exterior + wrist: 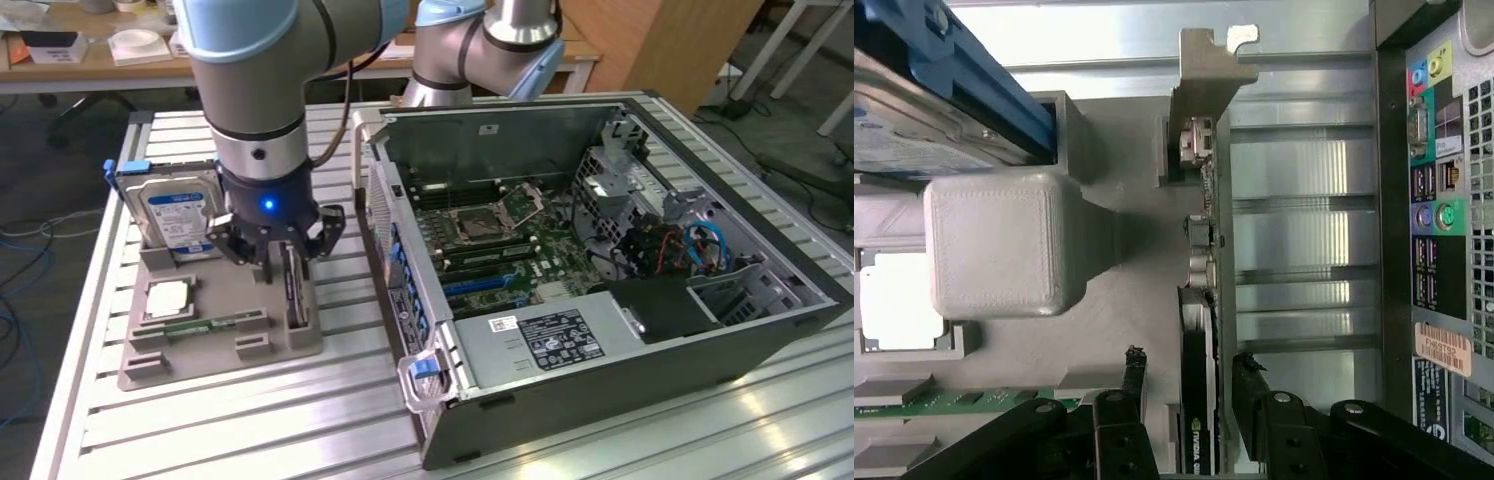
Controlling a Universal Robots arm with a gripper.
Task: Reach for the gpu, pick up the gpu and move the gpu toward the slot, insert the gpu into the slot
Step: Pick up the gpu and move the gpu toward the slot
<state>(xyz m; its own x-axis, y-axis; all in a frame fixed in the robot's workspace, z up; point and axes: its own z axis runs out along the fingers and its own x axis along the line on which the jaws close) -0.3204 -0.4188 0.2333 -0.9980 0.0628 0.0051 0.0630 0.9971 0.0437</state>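
The gpu [295,292] stands on its edge in a grey holder [220,352] at the exterior view's left, a thin dark card with a silver bracket [1206,95] at one end. My gripper [284,258] hangs right over it, open. In the wrist view the gpu [1197,380] runs edge-on between my gripper [1192,365], one black finger [1134,372] on each side with a small gap to the card. The slot [478,286] is a long blue strip on the green motherboard inside the open computer case [601,330].
The holder also carries a blue-labelled hard drive [180,215], a square processor [171,298] and a green memory stick [200,327]. The case's rear panel with ports [1434,220] stands close beside the holder. A second arm [487,45] stands behind the case on the ribbed metal table [267,430].
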